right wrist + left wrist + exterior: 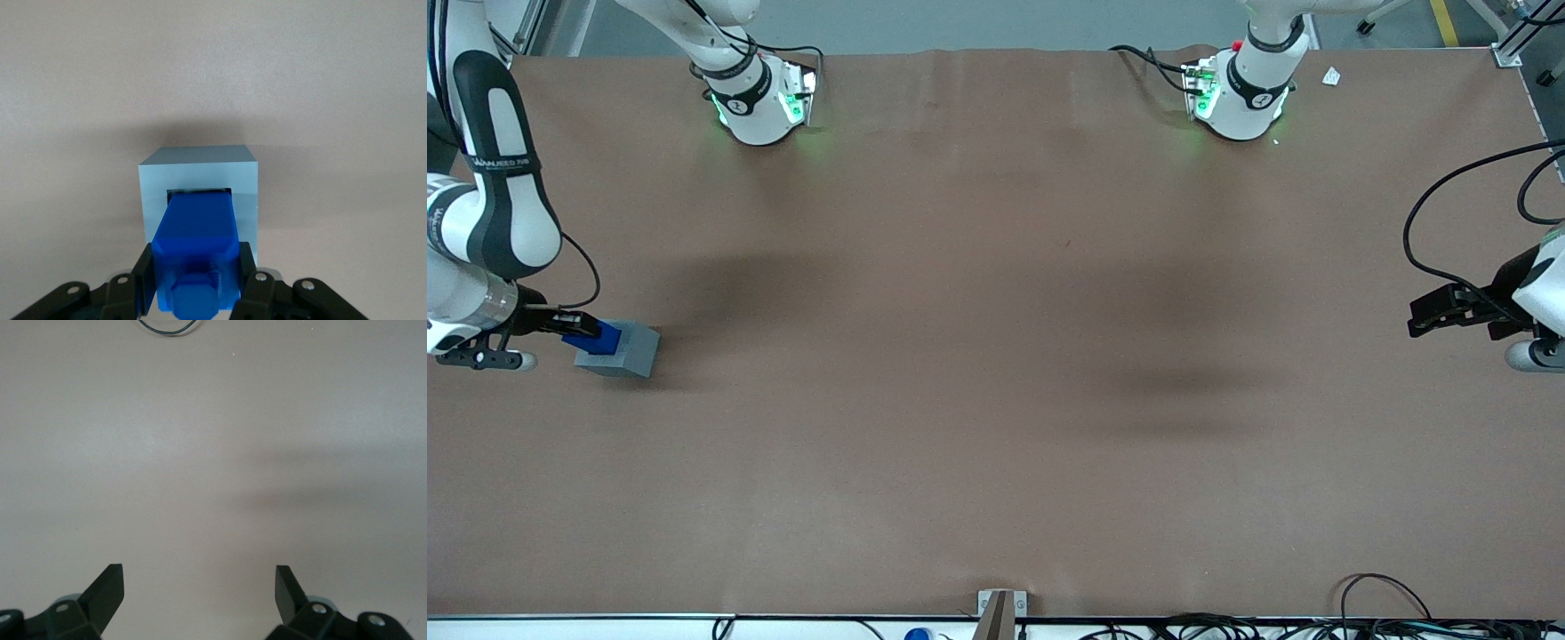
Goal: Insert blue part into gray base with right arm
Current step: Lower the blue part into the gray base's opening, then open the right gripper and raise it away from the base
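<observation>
We see a wide brown worktop [996, 356] with a smooth, dull cover and a few soft creases. Some dark shadows lie across it.

At the working arm's end of the worktop, the right arm [489, 204] bends down low. It is white with shiny black bands. Its black pincer [569, 327] sits right at the gray base [624, 354], and a thin black cable [587, 267] loops by the wrist.

The pincer [195, 283] is clamped on the blue part [197, 250]. Its 2 fingers [243, 270] press on the 2 sides of the block, so they stand only as far apart as the block is wide.

The blue part is bright, smooth plastic. It is a small block with a thinner knob on the end that points back at the wrist. Its other end is at the square hole in the gray base [199, 180]. We cannot tell how deep it has gone in.

The gray base is a plain, light gray cube with flat faces and sharp edges. It rests on the worktop, and it is wider than the blue part.
</observation>
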You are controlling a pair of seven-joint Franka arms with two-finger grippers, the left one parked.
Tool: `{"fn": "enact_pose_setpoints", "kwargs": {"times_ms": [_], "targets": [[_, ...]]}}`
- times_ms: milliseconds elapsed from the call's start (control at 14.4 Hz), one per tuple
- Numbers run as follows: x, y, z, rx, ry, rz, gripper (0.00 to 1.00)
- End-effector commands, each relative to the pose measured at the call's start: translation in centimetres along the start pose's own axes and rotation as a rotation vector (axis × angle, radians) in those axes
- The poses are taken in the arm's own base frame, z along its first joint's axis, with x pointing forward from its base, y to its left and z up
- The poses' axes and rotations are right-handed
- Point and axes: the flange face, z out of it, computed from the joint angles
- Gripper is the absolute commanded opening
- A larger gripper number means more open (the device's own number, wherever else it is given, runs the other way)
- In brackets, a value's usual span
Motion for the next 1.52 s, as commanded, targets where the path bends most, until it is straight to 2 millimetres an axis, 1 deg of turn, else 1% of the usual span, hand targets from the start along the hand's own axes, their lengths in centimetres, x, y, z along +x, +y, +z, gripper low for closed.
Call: {"fn": "enact_pose_setpoints", "kwargs": {"times_ms": [0,208,277,346,485,554,623,762,831,900,969,1108,1177,1246,1385,1454], "targets": [[0.2,0.6,0.6,-0.002,-0.012,-0.013,0.04],[0.3,0.4,1.2,0.003,-0.020,-0.014,0.04],[0.3,0.3,1.4,0.005,-0.023,-0.014,0.06],[0.6,0.2,1.4,0.004,-0.023,-0.018,0.16],[0.7,0.0,1.6,0.004,-0.026,-0.022,0.53],[0.8,-0.2,1.5,0.004,-0.024,-0.021,0.84],[1.2,-0.6,1.0,0.004,-0.019,-0.027,1.00],[1.8,-1.5,-0.1,0.003,-0.016,-0.041,1.00],[2.1,-2.5,-1.0,0.007,-0.036,-0.048,1.00],[2.5,-3.3,-2.6,0.010,-0.051,-0.061,1.00],[2.9,-3.9,-4.5,0.013,-0.062,-0.069,1.00],[3.0,-5.6,-9.3,0.018,-0.063,-0.089,1.00],[2.6,-6.4,-11.7,0.016,-0.044,-0.066,1.00],[2.1,-7.9,-14.6,0.013,-0.014,-0.045,1.00],[0.9,-10.7,-18.4,0.013,0.010,-0.048,1.00],[0.2,-11.8,-19.8,0.013,0.017,-0.044,1.00]]}}
